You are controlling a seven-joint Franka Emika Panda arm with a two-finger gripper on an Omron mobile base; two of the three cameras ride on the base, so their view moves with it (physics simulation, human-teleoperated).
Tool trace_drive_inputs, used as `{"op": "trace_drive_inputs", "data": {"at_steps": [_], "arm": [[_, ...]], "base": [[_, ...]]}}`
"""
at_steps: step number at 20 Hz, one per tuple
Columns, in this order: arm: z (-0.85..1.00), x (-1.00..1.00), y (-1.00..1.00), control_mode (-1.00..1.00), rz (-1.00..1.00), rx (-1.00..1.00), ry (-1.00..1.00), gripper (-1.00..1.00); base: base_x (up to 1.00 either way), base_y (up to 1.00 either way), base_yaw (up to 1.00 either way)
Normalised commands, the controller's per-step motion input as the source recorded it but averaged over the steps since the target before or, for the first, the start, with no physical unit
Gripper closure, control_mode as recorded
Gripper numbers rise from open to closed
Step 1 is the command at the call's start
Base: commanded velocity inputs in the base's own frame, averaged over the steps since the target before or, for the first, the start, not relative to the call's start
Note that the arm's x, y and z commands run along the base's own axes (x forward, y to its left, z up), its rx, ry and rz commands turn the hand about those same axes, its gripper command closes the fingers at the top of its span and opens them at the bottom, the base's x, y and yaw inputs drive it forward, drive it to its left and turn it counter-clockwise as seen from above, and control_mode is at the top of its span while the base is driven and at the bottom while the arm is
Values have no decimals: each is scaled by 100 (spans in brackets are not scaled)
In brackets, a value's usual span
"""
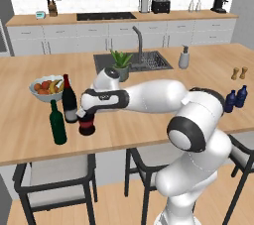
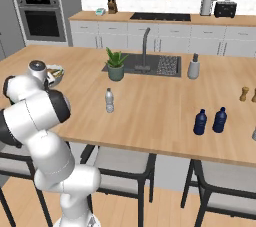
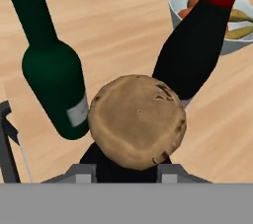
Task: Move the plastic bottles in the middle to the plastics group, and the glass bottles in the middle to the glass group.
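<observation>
My arm (image 1: pixel 149 97) is stretched way out low toward 9 o'clock in the left base view, forearm lying almost level over the wooden bench (image 1: pixel 149 125), wrist bent down. My tool (image 1: pixel 88 115) sits right on top of the squat black bottle (image 1: pixel 87 126) with the red band, pinching it around the neck. In the hand view the tips show plainly just below a round brown cork-looking top (image 3: pixel 137 121), rough and speckled, with the black body showing just beneath it.

That squat bottle stands on the bench right next to the two wine bottles. The green wine bottle (image 1: pixel 57 122) is smooth dark glass, tall, narrow neck, just at 9 o'clock of it. The black wine bottle (image 1: pixel 69 100) with the red top and grey label is at about 11 o'clock, close behind. A white fruit bowl (image 1: pixel 45 89) sits further back past them.

In the right base view a small clear bottle (image 2: pixel 109 100) with a pale cap stands alone mid-bench. Two dark blue bottles (image 2: pixel 209 121), glossy, rounded with narrow tops, stand side by side well off toward 3 o'clock. Two small brown shakers (image 1: pixel 239 73) are behind them.
</observation>
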Motion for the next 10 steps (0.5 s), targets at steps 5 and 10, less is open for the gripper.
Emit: {"op": "trace_drive_inputs", "data": {"at_steps": [5,10], "arm": [[0,-4,19,-100,12,0,-6,100],[-3,0,1,-100,7,0,-6,100]], "base": [[0,0,0],[0,0,0]]}}
